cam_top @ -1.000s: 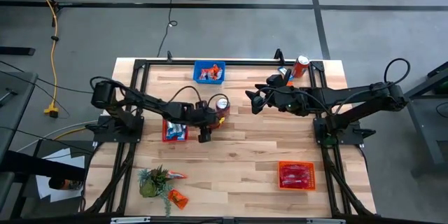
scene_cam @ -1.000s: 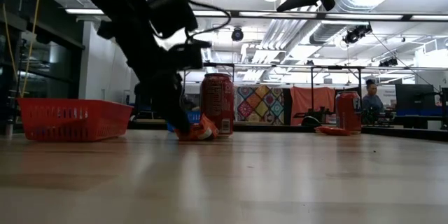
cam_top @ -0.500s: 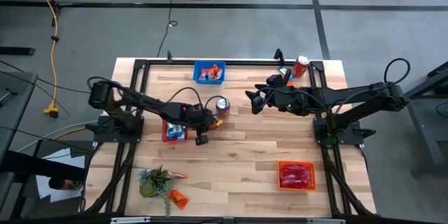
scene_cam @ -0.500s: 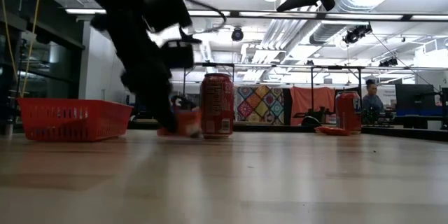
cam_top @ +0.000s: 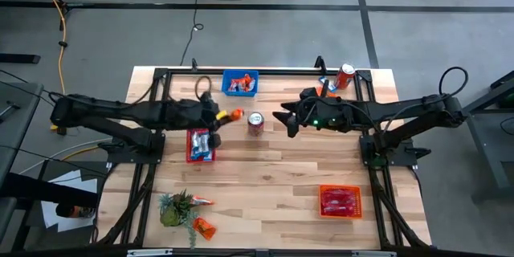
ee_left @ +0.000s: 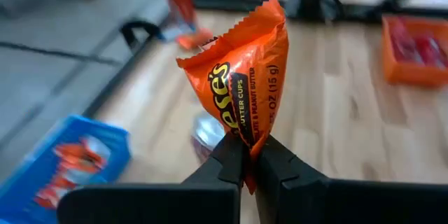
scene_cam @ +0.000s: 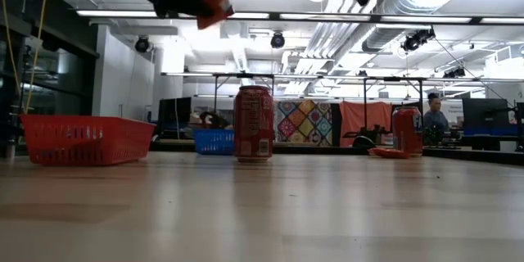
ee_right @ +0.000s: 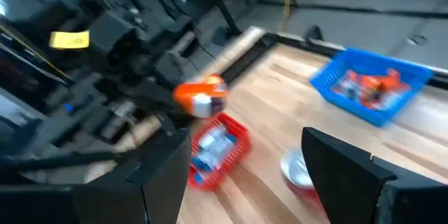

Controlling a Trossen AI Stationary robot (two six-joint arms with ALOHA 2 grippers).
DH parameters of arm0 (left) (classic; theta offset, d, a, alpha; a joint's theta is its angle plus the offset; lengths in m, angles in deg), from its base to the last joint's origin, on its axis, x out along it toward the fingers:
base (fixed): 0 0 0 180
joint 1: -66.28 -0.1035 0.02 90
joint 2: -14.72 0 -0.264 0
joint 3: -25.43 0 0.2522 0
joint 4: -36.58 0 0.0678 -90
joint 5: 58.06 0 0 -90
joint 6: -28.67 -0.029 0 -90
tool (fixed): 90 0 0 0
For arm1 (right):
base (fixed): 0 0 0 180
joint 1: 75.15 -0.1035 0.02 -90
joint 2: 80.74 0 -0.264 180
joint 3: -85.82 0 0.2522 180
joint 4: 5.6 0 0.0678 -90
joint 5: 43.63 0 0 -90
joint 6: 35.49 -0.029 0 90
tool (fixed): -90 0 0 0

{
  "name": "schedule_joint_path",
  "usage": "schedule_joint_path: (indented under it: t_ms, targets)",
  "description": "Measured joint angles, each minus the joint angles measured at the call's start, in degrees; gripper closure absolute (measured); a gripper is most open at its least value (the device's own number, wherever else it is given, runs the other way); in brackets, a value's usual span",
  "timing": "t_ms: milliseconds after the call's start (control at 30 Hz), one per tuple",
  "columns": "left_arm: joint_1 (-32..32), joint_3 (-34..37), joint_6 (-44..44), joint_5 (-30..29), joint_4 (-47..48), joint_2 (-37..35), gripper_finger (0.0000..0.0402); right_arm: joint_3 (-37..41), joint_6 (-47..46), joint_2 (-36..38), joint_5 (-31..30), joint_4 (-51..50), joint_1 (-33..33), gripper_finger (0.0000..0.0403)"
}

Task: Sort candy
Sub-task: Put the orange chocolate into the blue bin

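High view: the left gripper (cam_top: 225,116) was clamped on an orange candy packet (cam_top: 235,114) just left of the centre can (cam_top: 255,122), one of two cans. The right gripper (cam_top: 290,123), jaws apart, hovered right of it. Three baskets; their candy blurred, uncountable.

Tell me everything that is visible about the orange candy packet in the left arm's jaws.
The orange candy packet is a small glossy wrapper with crimped, saw-toothed ends, yellow lettering and small black print. The left gripper has its jaws shut on the packet's lower end, so it stands upright above them, slightly crumpled. It hangs in the air above the table, between the blue basket and the drink can, touching nothing else.
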Motion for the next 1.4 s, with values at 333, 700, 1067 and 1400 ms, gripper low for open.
schedule_joint_path:
  t_ms: [333, 700, 1067, 1400]
  targets:
    - [-1.7, 0.0, -1.3, -1.1, -5.1, 0.5, 0.0401, 0.0, 0.2, -6.2, 3.0, 11.6, 2.4, 0.0137]
    - [-1.7, 0.0, -8.3, -0.7, -9.5, 1.4, 0.0401, 0.0, -7.5, -11.1, 8.5, 15.4, 6.1, 0.0137]
    - [-15.6, -6.8, -5.9, -2.9, -5.8, 5.3, 0.0401, 0.0, -4.7, -7.1, 8.5, 13.9, 9.2, 0.0137]
    - [-31.6, -24.1, -0.3, 9.9, 15.2, 31.2, 0.0401, 0.0, -2.7, -1.0, 8.1, 5.7, 9.7, 0.0137]
